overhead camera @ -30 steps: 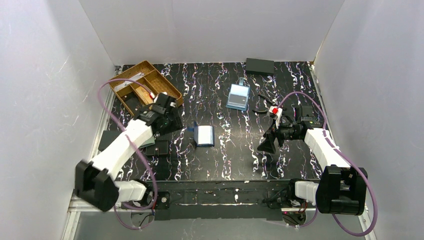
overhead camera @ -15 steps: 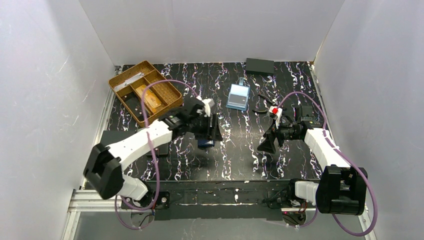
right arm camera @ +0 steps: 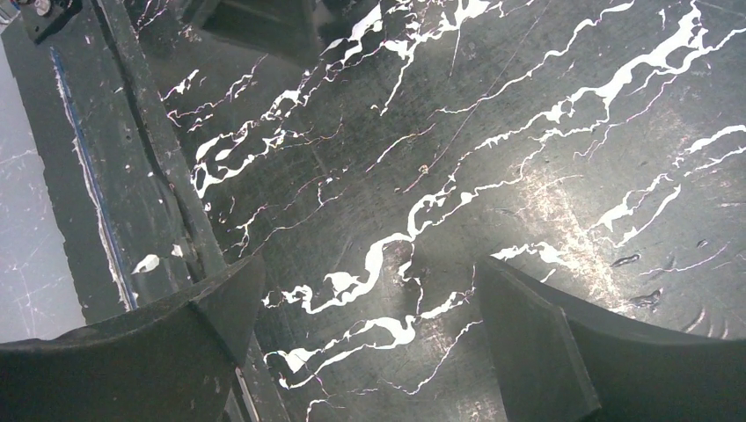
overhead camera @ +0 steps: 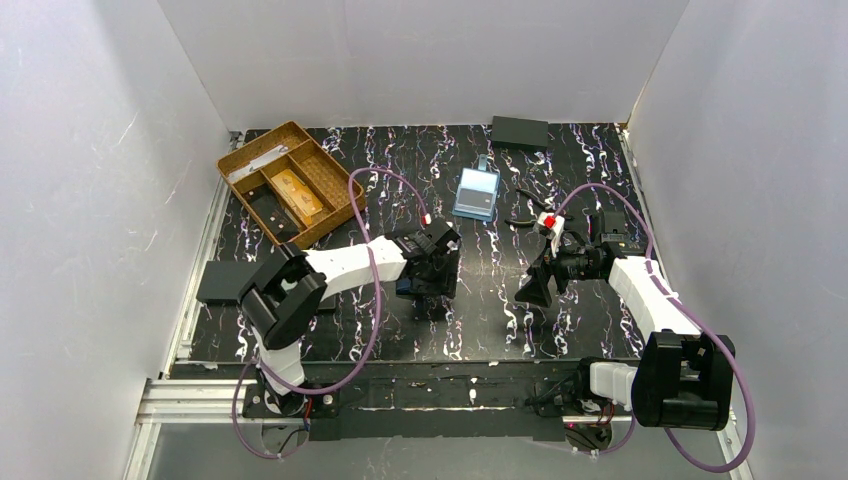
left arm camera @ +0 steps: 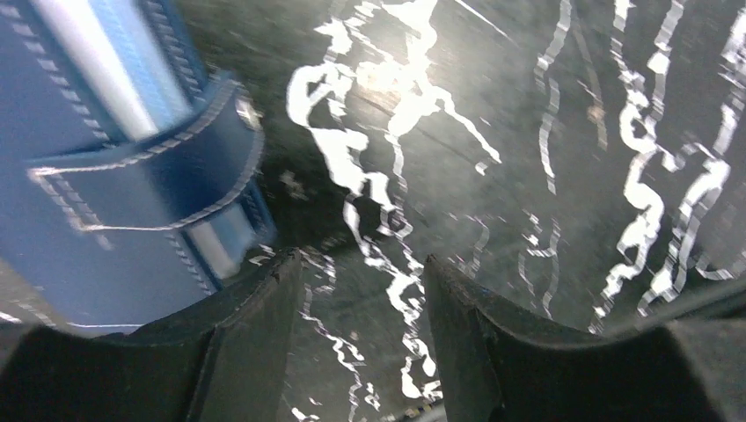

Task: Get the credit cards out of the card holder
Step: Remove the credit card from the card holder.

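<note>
From above, the left gripper (overhead camera: 430, 283) hangs mid-table beside a small navy-blue fold-over card holder (overhead camera: 406, 289). Its wrist view shows the jaws partly apart and empty, with the holder just to their left. The right gripper (right arm camera: 369, 321), seen from its wrist, gapes wide and empty over the black marbled table (right arm camera: 528, 132).

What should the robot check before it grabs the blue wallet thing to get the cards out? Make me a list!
1. Left jaws open, with nothing between them: ok.
2. Card holder lined up between the left jaws: not ok. In the left wrist view it lies off to one side, outside the gap.
3. Cards inside the card holder: cannot tell. The close view is blurred and the arm hides the card holder from above.
4. Right jaws open and away from the card holder: ok. They hang wide open over bare table.
</note>
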### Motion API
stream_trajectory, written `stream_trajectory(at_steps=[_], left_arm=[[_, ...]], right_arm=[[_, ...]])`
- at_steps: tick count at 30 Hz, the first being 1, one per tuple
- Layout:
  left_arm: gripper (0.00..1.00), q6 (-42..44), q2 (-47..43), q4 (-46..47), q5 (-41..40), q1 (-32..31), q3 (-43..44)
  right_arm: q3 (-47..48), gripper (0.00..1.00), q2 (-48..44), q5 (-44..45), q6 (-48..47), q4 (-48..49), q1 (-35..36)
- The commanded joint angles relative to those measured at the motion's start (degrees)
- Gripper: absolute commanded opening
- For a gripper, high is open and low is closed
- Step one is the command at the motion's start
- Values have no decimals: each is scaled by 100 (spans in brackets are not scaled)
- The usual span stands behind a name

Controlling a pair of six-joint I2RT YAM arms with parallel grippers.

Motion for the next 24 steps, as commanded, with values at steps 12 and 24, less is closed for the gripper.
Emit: stream_trajectory(at_steps=[12,24], left_arm=[[53,-184,-776,-422,-2046,134,-83],[60,189,-511,-832,-2074,1040,-168]], right_arm=[[168,99,-47,-48,-48,51,22],[197,98,22,-52,-42,44,174]])
